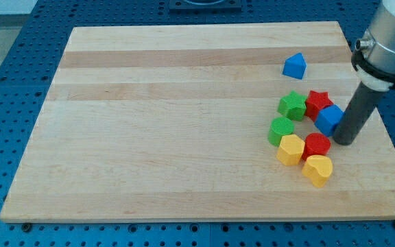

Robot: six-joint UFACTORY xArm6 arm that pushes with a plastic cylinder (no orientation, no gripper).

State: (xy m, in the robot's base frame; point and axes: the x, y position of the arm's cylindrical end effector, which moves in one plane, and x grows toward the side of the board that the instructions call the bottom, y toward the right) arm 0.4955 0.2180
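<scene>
My tip (343, 141) rests on the wooden board (184, 123) at the view's right, touching or almost touching the right side of a blue cube (329, 119). A red star (317, 102) sits just above and left of that cube, with a green star (293, 106) to its left. Below them lie a green cylinder-like block (280, 130), a yellow hexagonal block (291, 149), a red block (316, 145) and a yellow heart (317, 169). The red block is just left of my tip. A blue triangular block (294, 66) stands apart, higher up.
The board lies on a blue perforated table (19, 55). The arm's grey body (389, 38) enters from the view's top right, above the board's right edge.
</scene>
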